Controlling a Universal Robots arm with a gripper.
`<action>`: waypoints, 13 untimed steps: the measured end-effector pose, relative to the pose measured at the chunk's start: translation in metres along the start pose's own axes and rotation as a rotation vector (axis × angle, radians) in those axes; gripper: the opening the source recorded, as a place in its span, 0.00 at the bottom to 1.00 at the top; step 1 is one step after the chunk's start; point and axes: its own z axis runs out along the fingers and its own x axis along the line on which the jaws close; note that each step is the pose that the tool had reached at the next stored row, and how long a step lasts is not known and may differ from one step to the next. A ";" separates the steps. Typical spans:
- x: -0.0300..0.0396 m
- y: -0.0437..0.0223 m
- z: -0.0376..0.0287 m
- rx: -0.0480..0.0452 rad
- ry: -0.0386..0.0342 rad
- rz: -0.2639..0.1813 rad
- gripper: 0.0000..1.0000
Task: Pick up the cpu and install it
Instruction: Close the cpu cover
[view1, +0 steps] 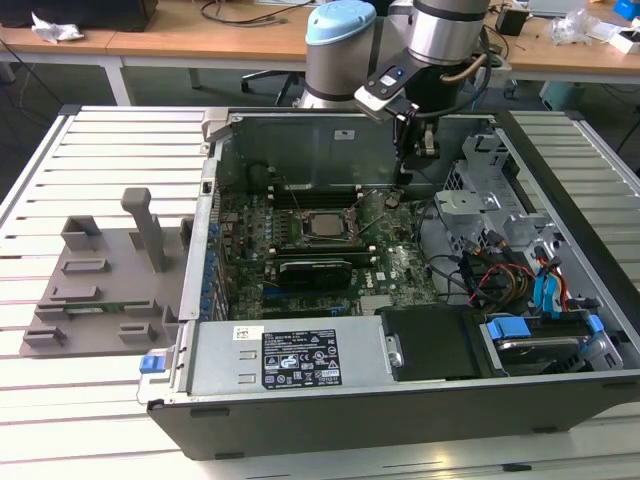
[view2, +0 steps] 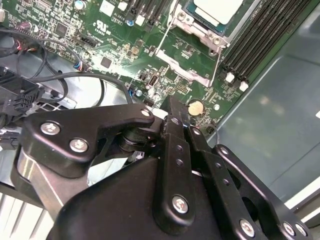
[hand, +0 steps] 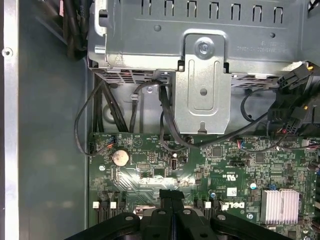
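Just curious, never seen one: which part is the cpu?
Inside the open grey metal computer case, find the green circuit board. Near its middle sits the cpu, a small flat silvery-grey square chip, the only plain metal square, framed in black.

An open computer case (view1: 400, 410) lies on the slatted worktop (view1: 100, 140), taking the centre and the exterior view's right. Inside it the motherboard (view1: 400, 270) lies flat on the case floor. The cpu (view1: 322, 225) sits in its socket near the board's middle, at the centre of the frame. The claw (view1: 408, 170) hangs over the board's far edge, toward the exterior view's right of the cpu and apart from it. A drive cage (view1: 480, 190) stands further right. The power supply (view1: 290, 355) lies along the case's near edge. At the exterior view's left, outside the case, a fixture block (view1: 100, 290) rests on the worktop.
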 end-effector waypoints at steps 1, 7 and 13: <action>0.0000 0.0003 0.0009 0.0000 -0.0002 0.000 0.11; 0.0008 0.0006 0.0135 0.0001 -0.0001 0.000 0.11; 0.0011 0.0007 0.0180 0.0001 -0.0002 0.000 0.11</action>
